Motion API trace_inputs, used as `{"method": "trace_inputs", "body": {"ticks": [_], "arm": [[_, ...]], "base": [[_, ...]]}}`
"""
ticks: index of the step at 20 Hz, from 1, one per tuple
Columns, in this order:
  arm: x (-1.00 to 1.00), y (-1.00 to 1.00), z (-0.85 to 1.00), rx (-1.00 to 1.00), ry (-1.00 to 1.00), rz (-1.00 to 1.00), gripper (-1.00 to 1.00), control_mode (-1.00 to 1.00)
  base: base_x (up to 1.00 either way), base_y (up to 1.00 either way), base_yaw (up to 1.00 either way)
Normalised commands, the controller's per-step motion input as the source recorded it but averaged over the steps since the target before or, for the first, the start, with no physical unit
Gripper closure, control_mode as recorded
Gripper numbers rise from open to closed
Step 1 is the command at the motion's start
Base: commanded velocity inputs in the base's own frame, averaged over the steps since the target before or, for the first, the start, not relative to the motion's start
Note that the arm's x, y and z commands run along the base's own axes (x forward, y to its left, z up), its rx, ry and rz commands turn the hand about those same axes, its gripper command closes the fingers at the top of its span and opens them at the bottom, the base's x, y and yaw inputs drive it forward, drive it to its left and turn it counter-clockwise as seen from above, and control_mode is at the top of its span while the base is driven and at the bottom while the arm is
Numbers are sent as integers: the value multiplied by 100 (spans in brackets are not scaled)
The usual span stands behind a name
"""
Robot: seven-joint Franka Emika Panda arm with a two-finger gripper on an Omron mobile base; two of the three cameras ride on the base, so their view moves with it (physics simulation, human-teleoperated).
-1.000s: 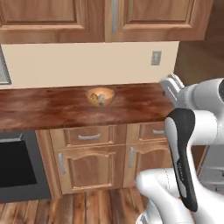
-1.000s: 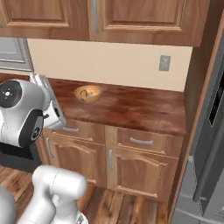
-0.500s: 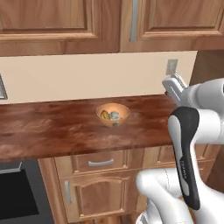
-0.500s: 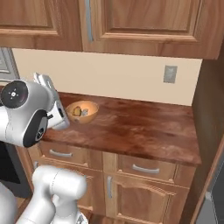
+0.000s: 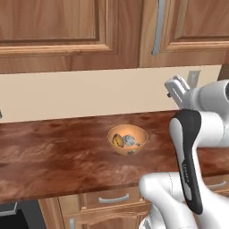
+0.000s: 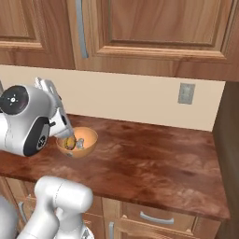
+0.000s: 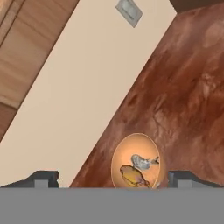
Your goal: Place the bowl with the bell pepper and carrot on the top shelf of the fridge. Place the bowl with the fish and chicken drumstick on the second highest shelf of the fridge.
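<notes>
An orange-tan bowl [image 5: 127,147] [image 6: 88,138] [image 7: 154,151] stands on the dark brown counter [image 5: 53,156], near the back wall. Inside it lie the silvery-grey fish [image 5: 129,140] [image 7: 142,161] and the golden-brown chicken drumstick [image 5: 117,141] [image 6: 70,142] [image 7: 133,175]. My gripper [image 7: 113,178] hangs above the counter on the near side of the bowl, open, with its fingertips [image 7: 41,177] wide apart and nothing between them. In the hand view the bowl sits between the two tips. The bowl with the bell pepper and carrot and the fridge shelves are out of view.
Wooden upper cabinets [image 5: 67,27] hang over the counter. A wall outlet [image 5: 193,78] [image 6: 186,93] [image 7: 129,9] sits on the cream backsplash to the right of the bowl. Drawers [image 6: 154,217] run below the counter edge.
The base has driven toward the counter, so the whole scene has shifted and the bowl looks larger and nearer. The arm's pose looks unchanged.
</notes>
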Motion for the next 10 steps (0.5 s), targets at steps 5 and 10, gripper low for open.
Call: {"method": "trace_inputs", "body": {"ticks": [5, 10], "arm": [[27, 0, -81, 0, 48, 7, -100, -100], [54, -16, -86, 5, 25, 13, -100, -100]], "base": [[0, 0, 0], [0, 0, 0]]}}
